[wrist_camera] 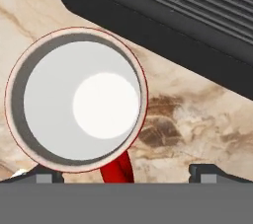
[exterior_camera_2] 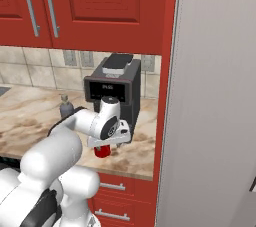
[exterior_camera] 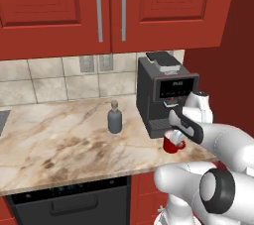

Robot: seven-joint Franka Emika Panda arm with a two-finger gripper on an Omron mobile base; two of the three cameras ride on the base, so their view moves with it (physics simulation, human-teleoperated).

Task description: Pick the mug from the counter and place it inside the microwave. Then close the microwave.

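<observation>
Because the job is to lift the mug [wrist_camera: 76,99] first, the arm has reached over the counter [exterior_camera: 59,140] and the gripper [wrist_camera: 123,173] hangs right above the mug, looking straight down into its white inside. The mug stands upright on the counter, just in front of the black coffee machine [exterior_camera: 163,95], near the counter's front edge. In the left base view the little red mug [exterior_camera: 173,145] peeks out under the hand, and in the right base view it [exterior_camera_2: 102,152] shows just below the hand too. The claw is wide open and holds nothing; its two dark tips sit at the bottom of the hand view, one by the mug's rim and one off to the side on bare stone. The red handle [wrist_camera: 117,168] points toward the space between the tips. My guess is that the claw is open so wide so it can slip down over the mug's rim or wall and then squeeze. It looks a bit off to one side, so it may need a small shift first. The grey soap bottle [exterior_camera: 115,118] stands well apart and is not in the way. The picking up has not yet been done.
</observation>
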